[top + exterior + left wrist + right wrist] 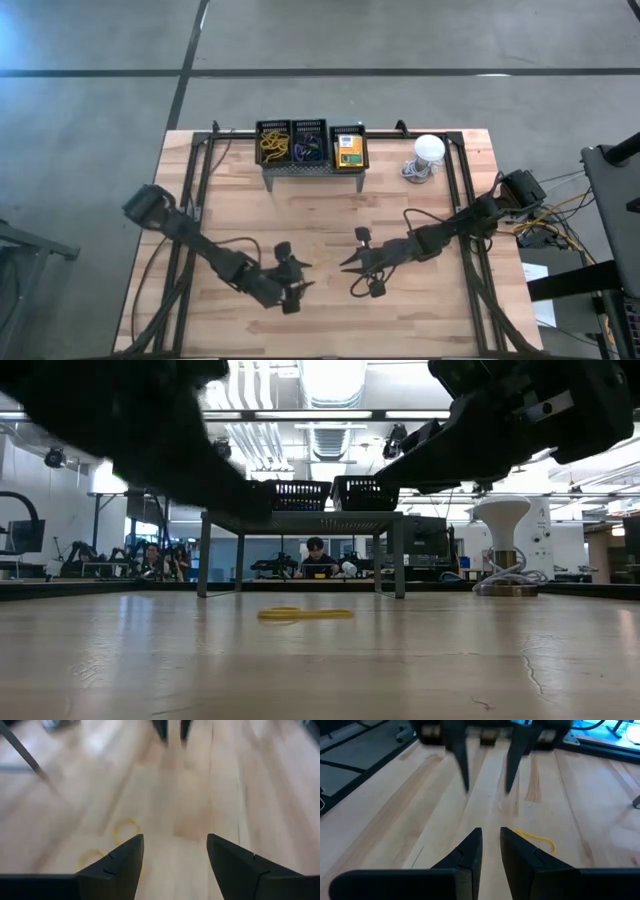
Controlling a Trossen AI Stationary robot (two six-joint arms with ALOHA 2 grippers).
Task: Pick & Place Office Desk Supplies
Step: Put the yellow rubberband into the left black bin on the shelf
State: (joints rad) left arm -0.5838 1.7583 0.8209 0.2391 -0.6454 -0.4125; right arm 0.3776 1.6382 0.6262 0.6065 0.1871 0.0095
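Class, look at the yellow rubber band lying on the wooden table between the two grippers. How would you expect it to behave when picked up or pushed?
The yellow rubber band lies as a thin flat loop on the table, so it is probably floppy and very light. Being so low, it may be hard to pinch and could slide or deform rather than roll. It looks unlikely to break.

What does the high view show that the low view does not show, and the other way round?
Only the high view shows what the three baskets hold: yellow rubber bands, darker bands and a yellow-and-green box. It also shows the left gripper and the right gripper facing each other over the table.

Only the low view shows a yellow rubber band lying on the wood, and people in the room behind.

Both show the grey stand, its baskets and the white dome.
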